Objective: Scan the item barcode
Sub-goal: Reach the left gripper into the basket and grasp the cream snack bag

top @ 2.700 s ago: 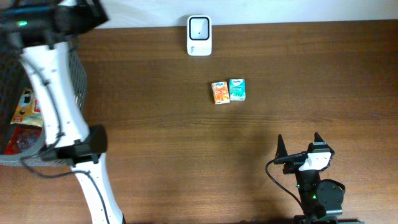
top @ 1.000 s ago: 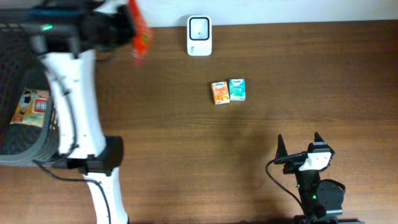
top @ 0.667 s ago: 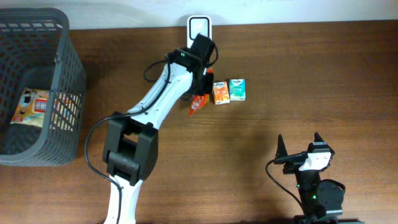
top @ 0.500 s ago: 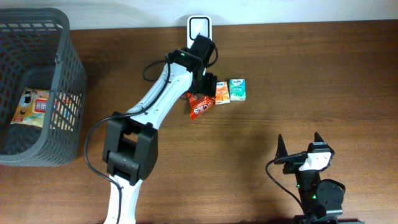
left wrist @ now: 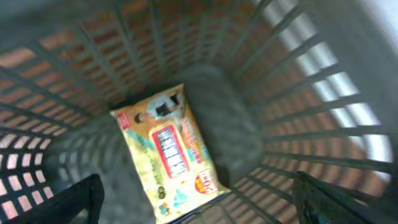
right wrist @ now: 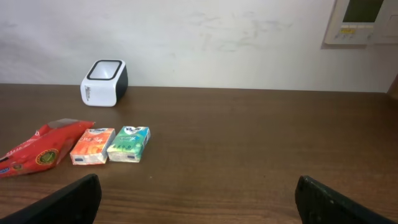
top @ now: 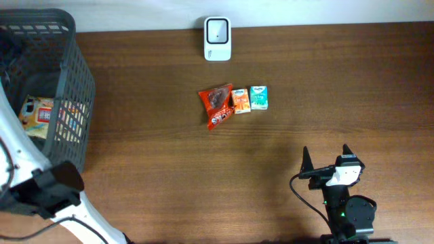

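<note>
The white barcode scanner (top: 217,29) stands at the table's far edge, also the scanner (right wrist: 104,82) in the right wrist view. In front of it a red snack packet (top: 216,106), an orange pack (top: 241,100) and a teal pack (top: 258,97) lie in a row. In the left wrist view my left gripper (left wrist: 199,211) hangs open inside the grey basket (left wrist: 298,93), above a yellow packet (left wrist: 171,152) lying flat on its floor, with nothing between the fingers. My right gripper (top: 326,153) rests open near the front right, empty.
The basket (top: 68,88) fills the table's left end, with the yellow packet (top: 37,115) on its floor. My left arm's white link (top: 17,152) crosses its front side. A wall runs behind the scanner.
My left gripper opened and left the red packet beside the orange pack. The left arm then swung back left over the basket. The right arm has not moved.
</note>
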`<state>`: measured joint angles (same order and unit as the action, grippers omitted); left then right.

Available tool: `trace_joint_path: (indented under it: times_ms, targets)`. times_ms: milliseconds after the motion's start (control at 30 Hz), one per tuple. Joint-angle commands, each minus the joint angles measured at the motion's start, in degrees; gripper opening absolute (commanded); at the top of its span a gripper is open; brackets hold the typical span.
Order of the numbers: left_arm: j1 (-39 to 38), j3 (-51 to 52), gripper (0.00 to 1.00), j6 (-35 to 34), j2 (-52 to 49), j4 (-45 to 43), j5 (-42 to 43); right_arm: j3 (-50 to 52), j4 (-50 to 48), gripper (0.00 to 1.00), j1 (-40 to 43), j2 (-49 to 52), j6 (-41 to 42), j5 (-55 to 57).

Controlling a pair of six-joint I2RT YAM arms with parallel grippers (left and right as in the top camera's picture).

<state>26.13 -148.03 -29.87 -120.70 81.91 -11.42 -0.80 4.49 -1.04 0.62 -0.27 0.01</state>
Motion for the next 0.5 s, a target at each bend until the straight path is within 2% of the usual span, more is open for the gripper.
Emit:
trace_joint_path:
  times_ms: [0,100,267,400,467]
  targets:
    - [1.31,0.02,0.95,-1.86,-7.76,1.77,-0.39,0.48,0.17,0.98,0.37,-0.42,-0.35,0.26]
    - [1.53,0.02,0.97,-2.58,-14.84,5.46,-0.39,0.48,0.2,0.98,0.37,-0.42,-0.35,0.26]
    - [1.53,0.02,0.99,-8.41,-24.15,9.75,1.38,0.48,0.17,0.99,0.37,-0.42,-0.35,0.26]
    - [1.42,0.02,1.0,-6.29,-28.55,6.56,7.85,0.48,0.17,0.98,0.37,-0.42,-0.35,0.26]
    - [1.38,0.02,0.92,-6.32,-28.76,6.88,7.15,0.48,0.17,0.98,0.37,-0.42,-0.35,0.26]
